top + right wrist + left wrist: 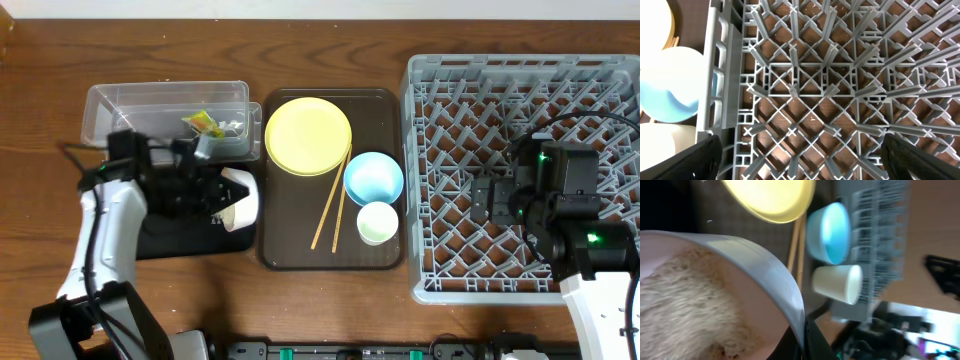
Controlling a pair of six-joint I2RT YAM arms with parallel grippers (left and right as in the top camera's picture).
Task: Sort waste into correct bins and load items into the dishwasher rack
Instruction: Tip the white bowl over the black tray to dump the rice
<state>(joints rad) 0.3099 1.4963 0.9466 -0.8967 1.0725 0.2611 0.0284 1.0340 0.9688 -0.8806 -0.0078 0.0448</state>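
Observation:
My left gripper (222, 194) is shut on the rim of the white bowl (241, 198) and holds it tipped on its side over the black tray (170, 240). In the left wrist view the bowl (755, 275) has rice scraps (680, 295) stuck inside, and the finger (807, 340) pinches its rim. The snack wrapper (205, 123) lies in the clear tub (130, 105). The yellow plate (308, 135), chopsticks (335, 200), blue bowl (373, 177) and white cup (377, 222) sit on the brown tray. My right gripper (492, 200) is open and empty, hovering above the grey rack (520, 90), with its fingers wide apart (805, 160).
The brown serving tray (282, 240) lies between the bins and the rack. The rack's pegs (815, 90) fill the right wrist view, with the blue bowl (670, 85) and cup (660, 145) just outside its left wall.

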